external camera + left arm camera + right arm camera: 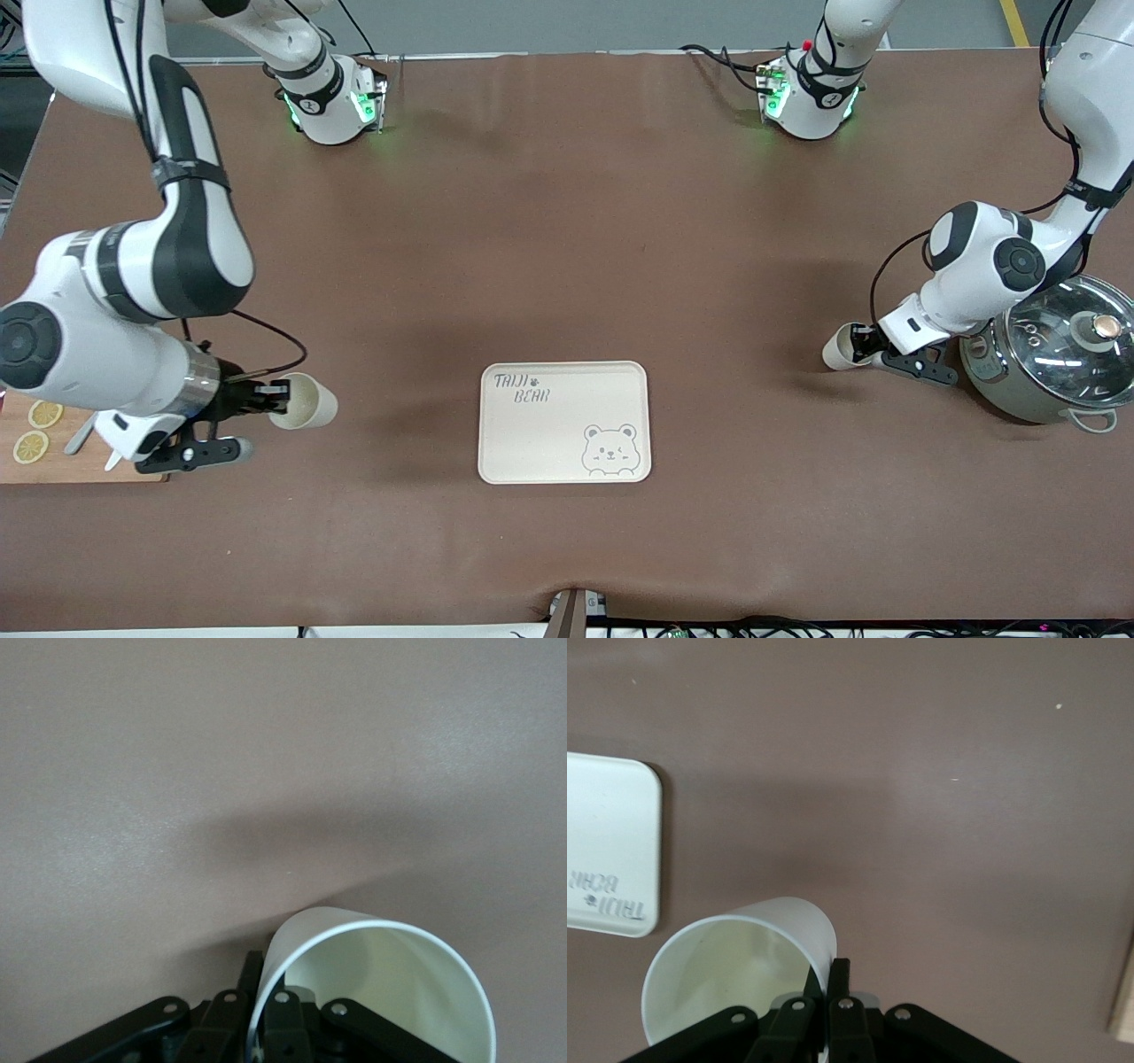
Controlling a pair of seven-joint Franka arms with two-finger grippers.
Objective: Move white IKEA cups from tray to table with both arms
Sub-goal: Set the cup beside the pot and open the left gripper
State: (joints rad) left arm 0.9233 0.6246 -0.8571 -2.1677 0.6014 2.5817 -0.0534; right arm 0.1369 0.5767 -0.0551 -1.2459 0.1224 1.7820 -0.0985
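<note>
Each arm holds one white IKEA cup by its rim wall, one finger inside and one outside, with the cup tipped on its side. My right gripper is shut on a cup over the bare table toward the right arm's end, beside the cutting board. In the right wrist view this cup sits at the right gripper. My left gripper is shut on the other cup over the table beside the pot. The left wrist view shows that cup pinched by the left gripper.
A cream bear-printed tray lies between the two cups, with nothing on it; its corner shows in the right wrist view. A steel pot with a glass lid stands at the left arm's end. A wooden board with lemon slices lies at the right arm's end.
</note>
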